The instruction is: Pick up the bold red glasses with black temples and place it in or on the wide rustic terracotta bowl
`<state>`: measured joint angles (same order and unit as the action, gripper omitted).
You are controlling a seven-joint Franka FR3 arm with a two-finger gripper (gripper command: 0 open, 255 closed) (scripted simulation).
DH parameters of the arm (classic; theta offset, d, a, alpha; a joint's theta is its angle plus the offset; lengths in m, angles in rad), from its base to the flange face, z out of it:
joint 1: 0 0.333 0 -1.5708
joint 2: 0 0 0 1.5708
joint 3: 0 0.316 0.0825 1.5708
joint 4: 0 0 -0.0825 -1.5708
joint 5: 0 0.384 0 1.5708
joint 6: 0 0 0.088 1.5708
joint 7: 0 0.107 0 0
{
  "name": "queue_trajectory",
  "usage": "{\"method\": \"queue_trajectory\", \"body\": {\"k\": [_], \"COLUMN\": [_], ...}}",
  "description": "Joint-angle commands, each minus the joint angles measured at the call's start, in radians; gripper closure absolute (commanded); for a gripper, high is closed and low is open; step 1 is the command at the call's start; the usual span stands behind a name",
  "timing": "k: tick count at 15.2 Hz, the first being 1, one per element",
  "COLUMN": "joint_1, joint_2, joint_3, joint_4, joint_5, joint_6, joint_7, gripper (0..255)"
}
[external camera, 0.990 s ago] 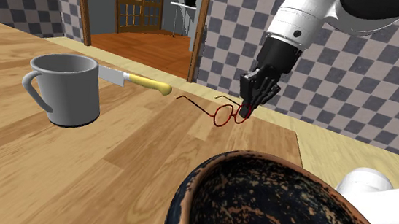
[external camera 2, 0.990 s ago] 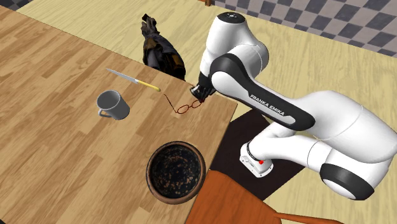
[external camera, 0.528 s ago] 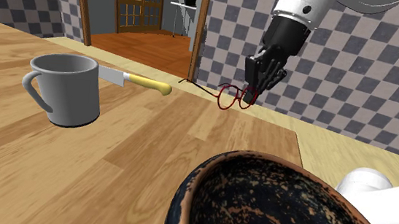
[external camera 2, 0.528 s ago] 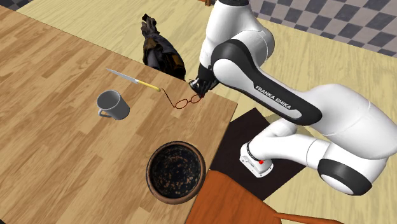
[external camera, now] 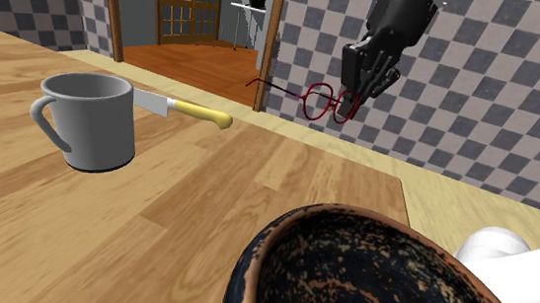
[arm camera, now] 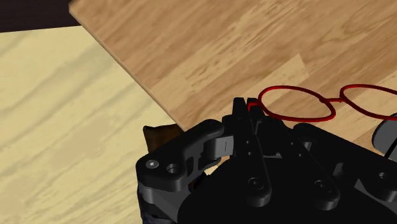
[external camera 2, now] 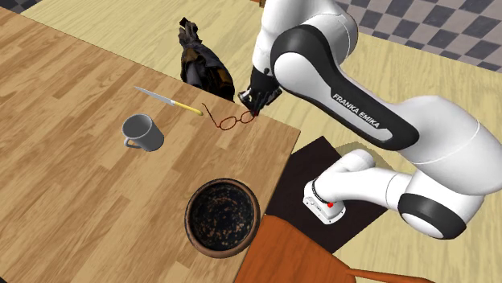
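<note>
Rising is the whole of the change. A second ago we had the red glasses lying on the desk with the pincer down on one end of them. Now they hang clear of the wood, carried up in front of the checkered wall. We keep the pincer narrowed on the frame at the outer side of one lens, as the wrist view shows, with the lenses and thin temples sticking out toward the shoulder view's left. Nothing else has shifted: the grey mug and the yellow-handled knife sit where they were.

We read this as the pick-up done and the carry begun. The bowl, dark and mottled inside, lies well apart from the glasses in the shoulder view's near foreground. We judge that the next need is a swing back toward it before any release. Held by one end only, the frame could twist or slip on the way.
</note>
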<state>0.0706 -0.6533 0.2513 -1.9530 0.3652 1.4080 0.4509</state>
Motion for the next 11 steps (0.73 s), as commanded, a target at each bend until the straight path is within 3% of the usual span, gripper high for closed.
{"method": "queue_trajectory", "body": {"k": [1,11], "joint_1": [-0.001,-0.006], "joint_2": [0.012,0.100], "joint_3": [-0.003,-0.009], "joint_4": [0.037,0.249], "joint_5": [-0.002,-0.013], "joint_6": [-0.025,-0.145], "joint_7": [0.007,0.048], "gripper": [255,255]}}
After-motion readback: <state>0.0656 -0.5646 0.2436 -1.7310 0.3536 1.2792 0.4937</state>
